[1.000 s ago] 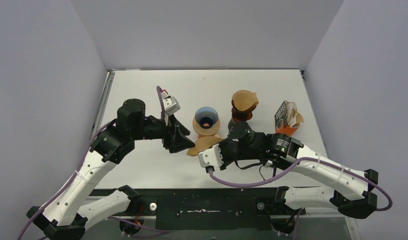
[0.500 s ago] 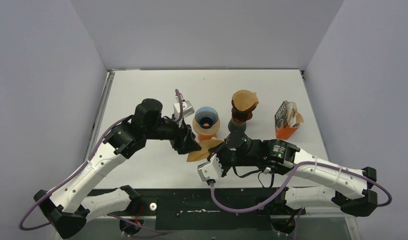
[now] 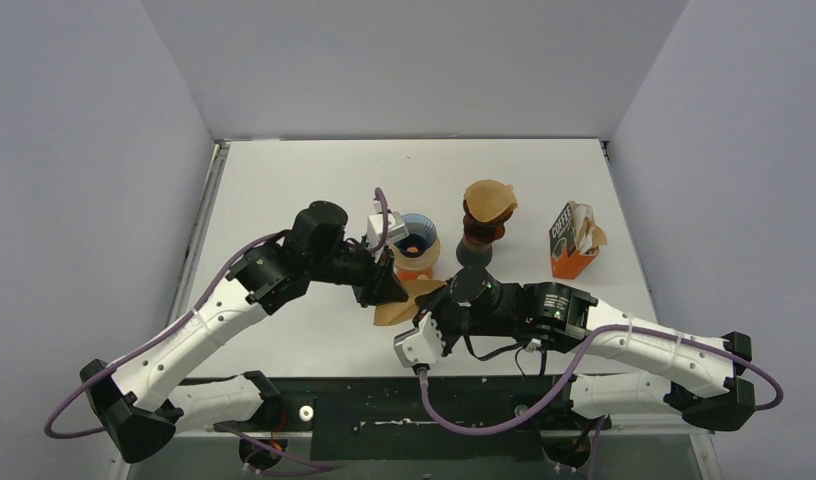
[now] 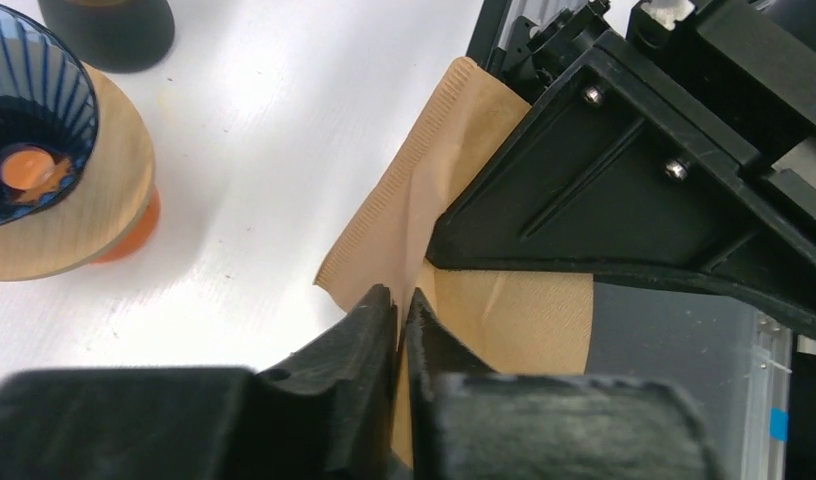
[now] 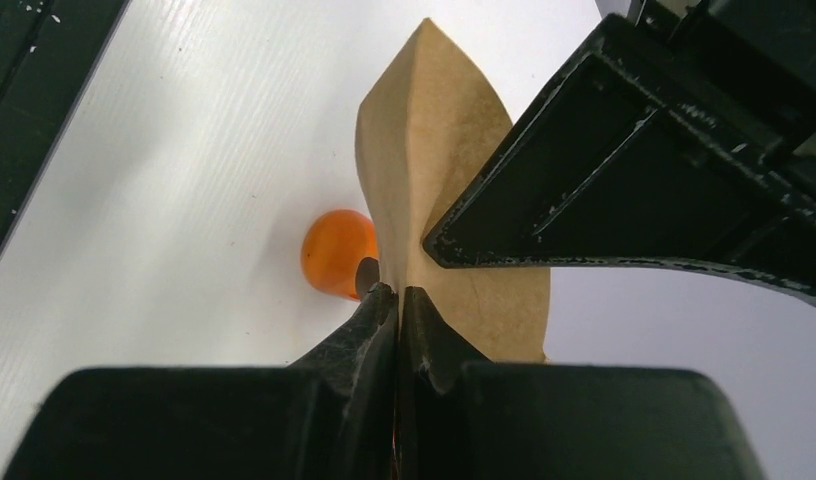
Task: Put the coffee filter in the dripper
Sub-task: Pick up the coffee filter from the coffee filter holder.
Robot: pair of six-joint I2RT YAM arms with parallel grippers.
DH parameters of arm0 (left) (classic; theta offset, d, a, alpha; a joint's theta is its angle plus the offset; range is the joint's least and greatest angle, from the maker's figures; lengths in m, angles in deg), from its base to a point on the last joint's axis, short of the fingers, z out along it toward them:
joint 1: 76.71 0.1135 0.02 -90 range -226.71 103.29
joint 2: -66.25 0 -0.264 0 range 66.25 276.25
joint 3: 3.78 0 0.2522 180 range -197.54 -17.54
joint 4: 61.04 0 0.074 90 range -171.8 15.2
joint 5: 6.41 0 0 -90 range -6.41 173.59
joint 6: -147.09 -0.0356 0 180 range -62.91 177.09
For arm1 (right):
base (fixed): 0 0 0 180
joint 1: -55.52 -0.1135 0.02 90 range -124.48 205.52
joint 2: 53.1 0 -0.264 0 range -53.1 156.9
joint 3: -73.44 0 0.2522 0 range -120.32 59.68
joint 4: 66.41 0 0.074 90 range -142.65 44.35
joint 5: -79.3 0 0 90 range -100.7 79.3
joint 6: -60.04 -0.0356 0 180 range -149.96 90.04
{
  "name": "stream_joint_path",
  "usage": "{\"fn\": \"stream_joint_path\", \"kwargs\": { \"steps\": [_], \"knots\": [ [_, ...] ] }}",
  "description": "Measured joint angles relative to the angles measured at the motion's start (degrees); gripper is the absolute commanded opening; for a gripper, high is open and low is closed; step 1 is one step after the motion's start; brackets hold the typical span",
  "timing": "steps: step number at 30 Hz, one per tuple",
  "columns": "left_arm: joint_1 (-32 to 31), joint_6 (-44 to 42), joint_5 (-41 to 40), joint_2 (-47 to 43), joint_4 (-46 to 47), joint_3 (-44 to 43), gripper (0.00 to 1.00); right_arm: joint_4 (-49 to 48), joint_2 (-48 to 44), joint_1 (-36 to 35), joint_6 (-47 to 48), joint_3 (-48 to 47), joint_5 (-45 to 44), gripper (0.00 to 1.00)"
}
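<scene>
Nearest the arm bases, the right claw (image 5: 394, 295) is clenching one edge of the brown paper coffee filter (image 5: 434, 150). The filter is hanging between the two claws over the table (image 3: 284, 180), just in front of the dripper (image 3: 414, 240) and not yet in it. From the other side, the left claw (image 4: 399, 305) is pinching the filter near its crimped seam with its fingers pressed together; whether it is gripping one ply or both cannot be told. The step appears to be opening the flat filter into a cone. It should go best with each claw gripping a single layer, drawing apart slowly and only a little so the thin paper is not tearing, then carrying it point-down over the blue ribbed cone. Compared with a second ago, the left arm has swung in from the left and its claw, then spread wide beside the filter, has closed on it. The right wrist has dropped slightly nearer the bases, while the dripper is sitting where it was.
</scene>
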Motion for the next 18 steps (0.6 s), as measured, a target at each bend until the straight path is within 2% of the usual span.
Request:
{"fn": "stream_joint_path", "kwargs": {
  "steps": [18],
  "knots": [
    [-1.97,-0.52,-4.11,1.07,-0.2,-1.79,0.0,3.87,1.27,-0.02,-1.4,-0.17,1.66,0.0]
  ]
}}
